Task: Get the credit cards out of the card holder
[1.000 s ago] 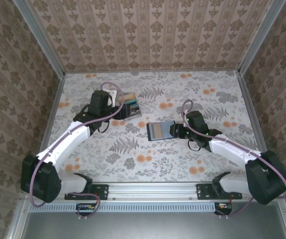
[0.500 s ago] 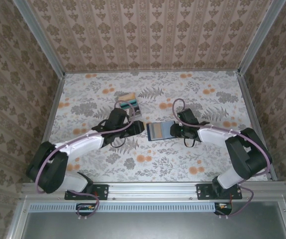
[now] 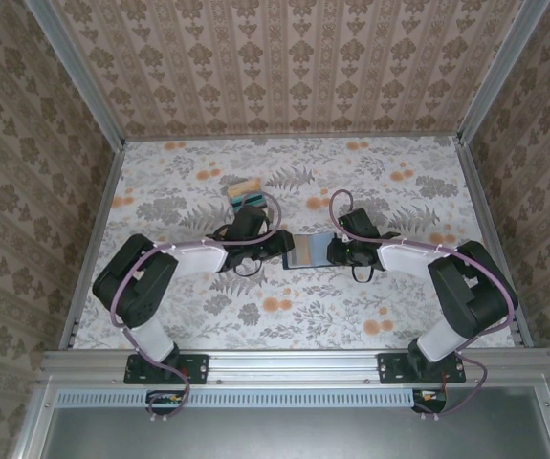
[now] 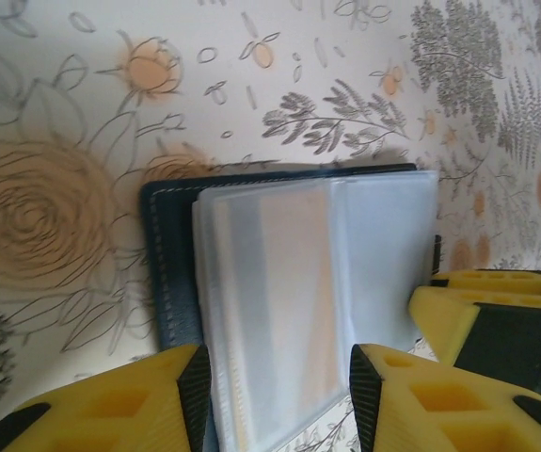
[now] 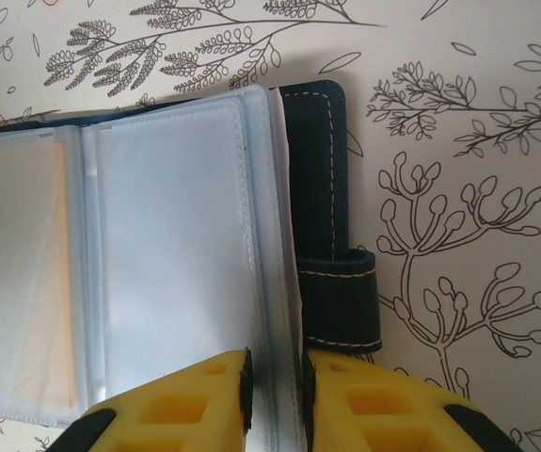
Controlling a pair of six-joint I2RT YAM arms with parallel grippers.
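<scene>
Wrist views show a tan card (image 5: 49, 273) inside the card holder (image 3: 308, 251); overhead adds stacked cards (image 3: 248, 196) at its 10 o'clock. Left gripper (image 4: 278, 363) half-wide astride it, right gripper (image 5: 275, 363) narrow, grip unclear

The worktop (image 3: 399, 306) carried a white floral print with grey leaves and orange blooms. A dark navy card holder (image 3: 310, 250) lay opened flat near its middle. A small pile of tan and teal cards (image 3: 246, 194) sat nearer the far edge, left of centre.
</scene>
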